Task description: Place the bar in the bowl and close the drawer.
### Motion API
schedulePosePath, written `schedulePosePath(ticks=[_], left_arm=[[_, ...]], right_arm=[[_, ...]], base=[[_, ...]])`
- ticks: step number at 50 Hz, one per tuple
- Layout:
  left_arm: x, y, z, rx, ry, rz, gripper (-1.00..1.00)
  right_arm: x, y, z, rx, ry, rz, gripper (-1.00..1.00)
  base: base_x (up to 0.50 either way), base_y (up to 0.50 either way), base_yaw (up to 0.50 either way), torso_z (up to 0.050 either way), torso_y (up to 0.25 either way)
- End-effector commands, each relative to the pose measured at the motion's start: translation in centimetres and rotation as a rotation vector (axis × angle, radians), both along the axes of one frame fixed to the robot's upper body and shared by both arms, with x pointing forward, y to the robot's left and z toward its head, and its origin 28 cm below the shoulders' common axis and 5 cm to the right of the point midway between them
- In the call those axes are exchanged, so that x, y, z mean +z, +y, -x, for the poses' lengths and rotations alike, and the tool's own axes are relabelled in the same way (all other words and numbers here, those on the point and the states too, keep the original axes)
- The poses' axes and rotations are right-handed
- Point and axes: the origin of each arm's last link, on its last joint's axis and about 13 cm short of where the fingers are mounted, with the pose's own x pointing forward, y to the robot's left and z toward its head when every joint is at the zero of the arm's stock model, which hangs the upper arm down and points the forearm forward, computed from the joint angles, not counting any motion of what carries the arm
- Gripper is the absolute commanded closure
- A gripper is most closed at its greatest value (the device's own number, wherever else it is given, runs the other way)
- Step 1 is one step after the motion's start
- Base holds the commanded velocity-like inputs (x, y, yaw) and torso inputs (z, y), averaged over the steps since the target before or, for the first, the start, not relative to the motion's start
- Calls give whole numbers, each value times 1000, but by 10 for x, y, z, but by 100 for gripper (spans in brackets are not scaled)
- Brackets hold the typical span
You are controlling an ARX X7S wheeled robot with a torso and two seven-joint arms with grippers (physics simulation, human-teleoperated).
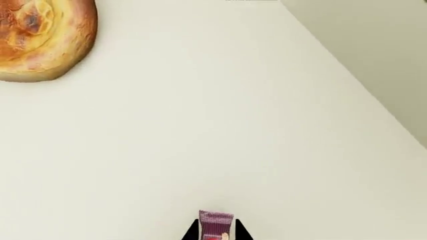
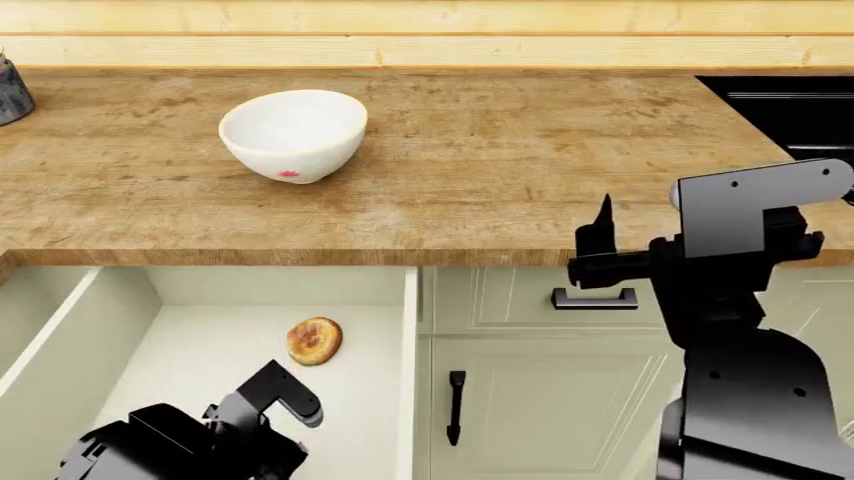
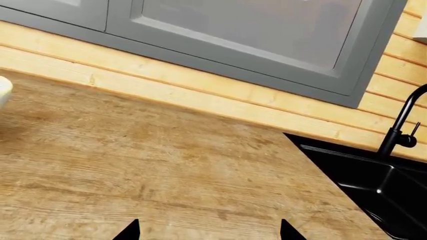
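A small bar (image 1: 215, 220) in a purple crimped wrapper sits between the dark fingers of my left gripper (image 1: 216, 232), which is shut on it. This gripper hangs low inside the open cream-green drawer (image 2: 80, 340), over its plain floor (image 1: 200, 125). In the head view the left arm (image 2: 200, 440) hides the bar. The white bowl (image 2: 292, 133) with a pink mark stands on the wooden counter, up and beyond the drawer. My right gripper (image 2: 603, 240) is open and empty above the counter's front edge, its tips (image 3: 209, 232) wide apart.
A round golden-brown flatbread (image 2: 314, 340) lies on the drawer floor, ahead of the left gripper (image 1: 40, 35). A black sink (image 2: 787, 105) with a tap (image 3: 400, 125) is at the counter's right. A grey pot (image 2: 11, 95) stands far left. A panelled drawer front with a black handle (image 2: 595, 297) is beside the open drawer.
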Motion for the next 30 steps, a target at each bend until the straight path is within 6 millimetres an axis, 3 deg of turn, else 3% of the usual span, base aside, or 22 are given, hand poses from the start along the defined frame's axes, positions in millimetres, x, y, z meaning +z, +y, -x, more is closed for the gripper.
schedulePosePath(ticks=[1, 5, 15, 30], left_arm=[[4, -1, -3, 5, -28, -2, 100], [13, -1, -6, 5, -85, 5, 100], [63, 0, -16, 31, -330, 71, 100], [124, -2, -12, 52, -575, 147, 100]], right_arm=[[-1, 0, 0, 0, 1, -3, -100], [0, 0, 0, 1, -1, -5, -100], [3, 0, 2, 2, -10, -11, -100], [15, -1, 13, 3, -49, -20, -100]], base=[[0, 0, 0, 0, 0], [0, 0, 0, 0, 0], [0, 0, 0, 0, 0], [0, 0, 0, 0, 0]])
